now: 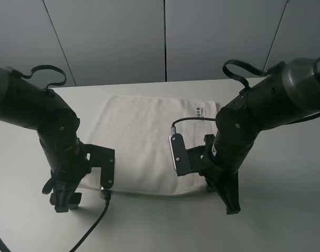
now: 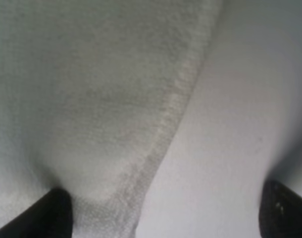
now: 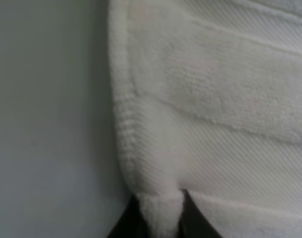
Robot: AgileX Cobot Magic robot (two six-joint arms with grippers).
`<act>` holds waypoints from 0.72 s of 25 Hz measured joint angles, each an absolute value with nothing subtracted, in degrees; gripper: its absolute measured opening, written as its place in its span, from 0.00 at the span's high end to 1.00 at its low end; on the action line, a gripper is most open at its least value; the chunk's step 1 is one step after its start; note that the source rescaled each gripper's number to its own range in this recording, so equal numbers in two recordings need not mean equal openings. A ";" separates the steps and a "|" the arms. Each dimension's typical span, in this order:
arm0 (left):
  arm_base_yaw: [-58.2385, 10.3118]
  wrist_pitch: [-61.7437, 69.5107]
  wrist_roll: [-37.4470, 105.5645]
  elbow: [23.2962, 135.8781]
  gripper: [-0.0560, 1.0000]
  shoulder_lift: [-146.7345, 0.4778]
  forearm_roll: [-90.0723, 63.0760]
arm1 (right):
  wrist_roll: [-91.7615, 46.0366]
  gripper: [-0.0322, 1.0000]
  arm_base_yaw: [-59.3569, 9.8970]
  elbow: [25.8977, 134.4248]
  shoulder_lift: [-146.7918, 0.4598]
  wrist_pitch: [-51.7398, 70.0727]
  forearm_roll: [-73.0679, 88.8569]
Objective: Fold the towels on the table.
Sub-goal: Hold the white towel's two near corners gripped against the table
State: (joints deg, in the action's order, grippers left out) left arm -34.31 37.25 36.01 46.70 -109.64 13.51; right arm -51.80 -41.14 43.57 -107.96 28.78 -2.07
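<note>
The white terry towel [image 1: 144,142] lies flat on the white table [image 1: 286,210], its dark-printed label [image 1: 201,111] at the far right corner. My left gripper [image 1: 64,202] points down at the towel's near left corner. In the left wrist view it [image 2: 166,218] is open, its fingers [image 2: 47,215] wide apart either side of the towel's hem [image 2: 161,134]. My right gripper [image 1: 231,203] is at the near right corner. In the right wrist view it [image 3: 161,220] is shut on a pinch of the towel's corner [image 3: 161,213], beside a woven stripe band [image 3: 240,163].
Grey wall panels [image 1: 165,37] stand behind the table's far edge. A black cable [image 1: 92,228] trails from the left arm over the near tabletop. Bare tabletop shows outside the towel on both sides [image 2: 230,124] [image 3: 52,124].
</note>
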 joint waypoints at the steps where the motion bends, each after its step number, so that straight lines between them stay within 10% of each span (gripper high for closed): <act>1: -34.31 37.10 36.01 46.70 0.03 -109.64 13.51 | -51.70 0.97 -41.14 43.57 -107.96 28.78 -2.07; 18: -34.31 31.01 16.69 46.81 0.87 -110.01 31.01 | -49.50 0.97 -41.14 43.57 -107.96 28.89 0.00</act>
